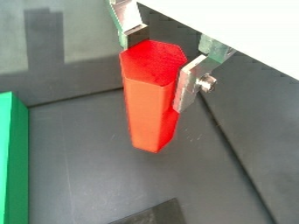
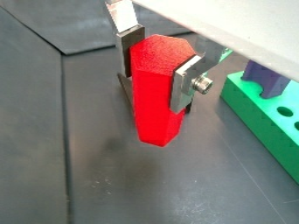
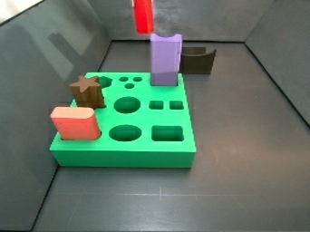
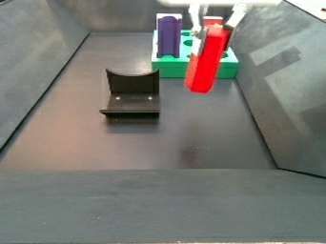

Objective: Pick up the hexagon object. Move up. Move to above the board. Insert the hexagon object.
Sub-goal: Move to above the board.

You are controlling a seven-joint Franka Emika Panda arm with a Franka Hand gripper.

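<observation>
Hexagon object (image 1: 153,96), a tall bright red faceted prism, hangs clear of the floor, clamped in my end effector (image 2: 156,66), right of centre in a side view (image 4: 205,57). I should carry it level over the flat green board (image 3: 182,154) before descending.

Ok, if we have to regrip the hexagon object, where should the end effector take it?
Likely as now: the end effector comes from above, and its fingers clamp opposite flat facets near the top of the upright hexagon object, leaving the lower end free for the board.

Robot lab test cell, dark walled bin (image 4: 51,86), fixture (image 4: 130,93), green peg board (image 3: 127,136)
</observation>
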